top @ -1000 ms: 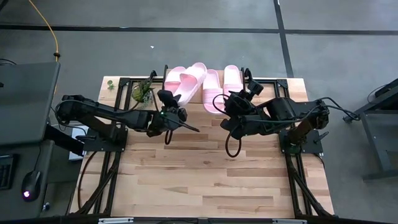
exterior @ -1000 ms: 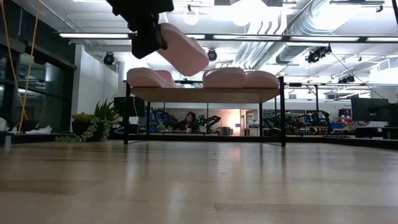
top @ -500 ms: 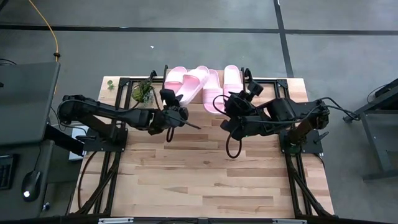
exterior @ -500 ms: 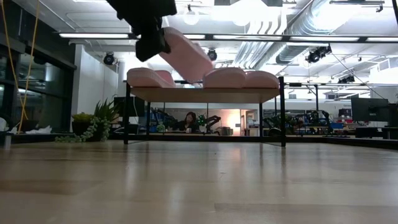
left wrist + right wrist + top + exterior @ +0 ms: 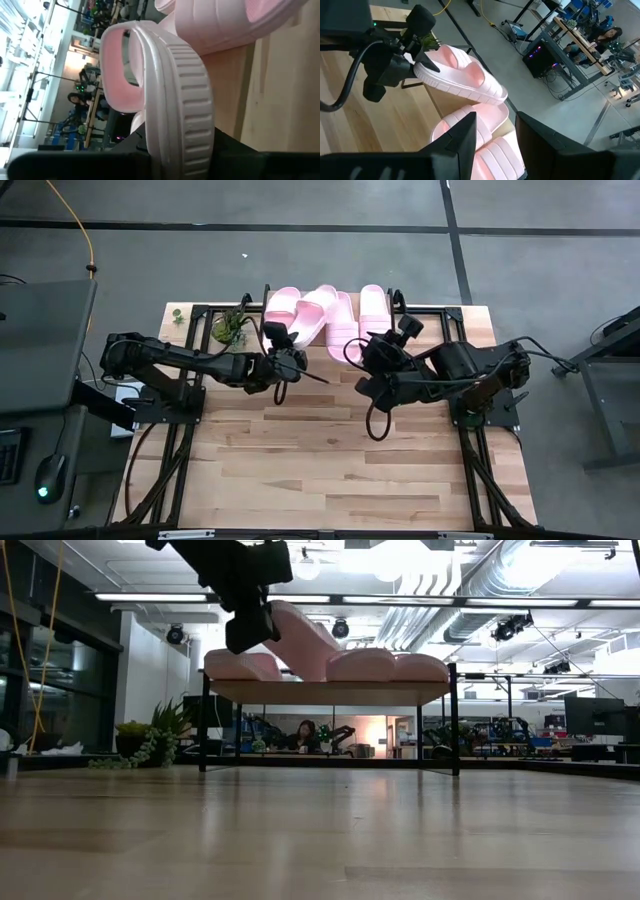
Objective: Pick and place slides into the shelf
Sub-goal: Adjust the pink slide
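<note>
Three pale pink slides point(image 5: 372, 302) lie side by side on the shelf point(image 5: 330, 692) at the table's far edge. A fourth slide point(image 5: 314, 310) hangs tilted over them, with my left gripper point(image 5: 250, 628) shut on its near end. Its far end point(image 5: 325, 660) dips down between the slides on the shelf; whether it touches them I cannot tell. My right gripper point(image 5: 492, 137) stands open, just near of the shelf and to the right, with nothing between its fingers. My left gripper pinches the near end of the slide point(image 5: 422, 69) between its two fingers, with the ribbed band point(image 5: 187, 140) running between them. The fingers come nearly level from the table's left and near side. The slide slants down from the fingers toward the shelf, its near end highest.
A small green plant point(image 5: 228, 328) stands left of the shelf. The near half of the wooden table point(image 5: 330, 470) is bare. Beyond the table a person point(image 5: 300, 735) sits at a desk in the room.
My left gripper has gone slightly to the right and a little down, still shut on the slide. The slide's far end, which hung clear above the slides on the shelf, has sunk down among them.
</note>
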